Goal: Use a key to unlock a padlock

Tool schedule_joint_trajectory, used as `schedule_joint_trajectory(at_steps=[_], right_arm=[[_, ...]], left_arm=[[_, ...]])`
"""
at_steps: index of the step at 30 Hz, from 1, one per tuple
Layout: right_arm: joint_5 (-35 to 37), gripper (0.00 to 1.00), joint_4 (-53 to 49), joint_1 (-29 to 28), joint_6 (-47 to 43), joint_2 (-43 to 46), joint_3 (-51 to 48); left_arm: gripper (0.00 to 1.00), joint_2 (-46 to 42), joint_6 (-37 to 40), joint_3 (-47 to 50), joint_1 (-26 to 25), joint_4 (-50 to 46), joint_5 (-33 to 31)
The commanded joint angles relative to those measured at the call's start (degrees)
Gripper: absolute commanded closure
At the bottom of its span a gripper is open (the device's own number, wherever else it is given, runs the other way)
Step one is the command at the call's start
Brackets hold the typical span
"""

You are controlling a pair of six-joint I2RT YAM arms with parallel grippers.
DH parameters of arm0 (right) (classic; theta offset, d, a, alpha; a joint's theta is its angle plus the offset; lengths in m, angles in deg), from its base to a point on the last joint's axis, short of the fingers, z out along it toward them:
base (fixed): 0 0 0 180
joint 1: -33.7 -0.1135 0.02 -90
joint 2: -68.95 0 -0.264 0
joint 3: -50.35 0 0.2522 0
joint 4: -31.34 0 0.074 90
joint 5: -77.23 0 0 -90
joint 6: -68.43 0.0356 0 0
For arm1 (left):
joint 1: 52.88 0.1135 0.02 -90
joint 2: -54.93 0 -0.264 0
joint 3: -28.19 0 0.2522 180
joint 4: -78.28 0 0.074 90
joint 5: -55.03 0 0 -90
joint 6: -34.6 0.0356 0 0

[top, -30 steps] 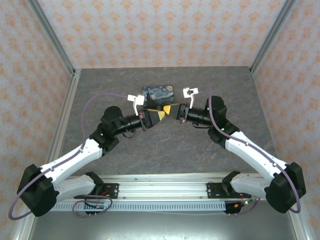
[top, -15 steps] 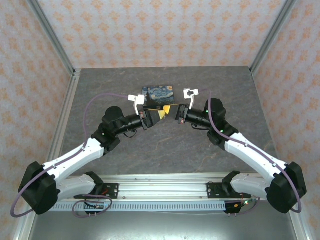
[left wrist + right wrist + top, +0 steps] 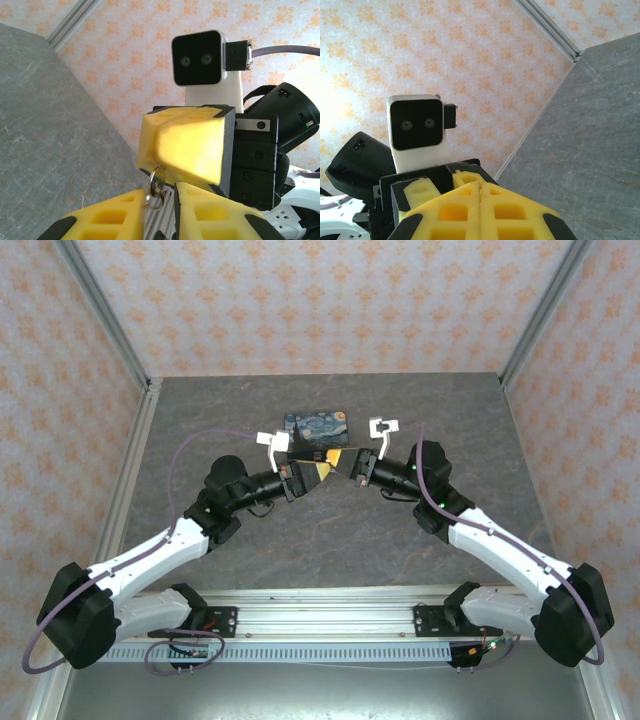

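Note:
Both grippers meet tip to tip above the table, just in front of the tin. My right gripper has its yellow fingers pressed flat together. A thin ring comes out from under its tips, and the small pale key hangs from it. The key dangles at the mouth of my left gripper. The left gripper's fingers stand a narrow gap apart, with the key's ring against the inner face of the left one. The teal padlock is hidden.
A dark blue starry-night tin lies flat just behind the grippers. The grey stone-look table is walled by patterned panels and metal posts. The mounting rail runs along the near edge.
The right arm has shifted slightly. The grippers stay tip to tip in the same spot.

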Motion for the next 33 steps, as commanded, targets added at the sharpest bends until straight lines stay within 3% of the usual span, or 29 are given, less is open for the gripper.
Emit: schedule_joint_trajectory(at_steps=[1,11,18,27,33], right_arm=[[0.7,1.00,4.0,-0.6,0.8,1.4,-0.6],[1.0,1.00,4.0,-1.9,0.2,0.5,-0.5],[1.6,1.00,3.8,-2.0,-0.1,0.6,-0.5],[2.4,1.00,3.3,-2.0,-0.5,1.2,-0.6],[2.1,1.00,3.1,-2.0,-0.5,1.6,-0.8]], left_arm=[[0.79,0.3,-0.7,0.3,0.4,3.7,0.7],[0.80,0.9,-1.2,-0.2,0.4,4.2,0.7],[0.89,0.5,-0.7,0.2,0.4,3.3,0.2],[0.72,-0.2,-0.5,0.4,0.4,1.3,-1.1],[0.74,-0.5,-0.8,0.9,0.5,2.2,-2.2]])
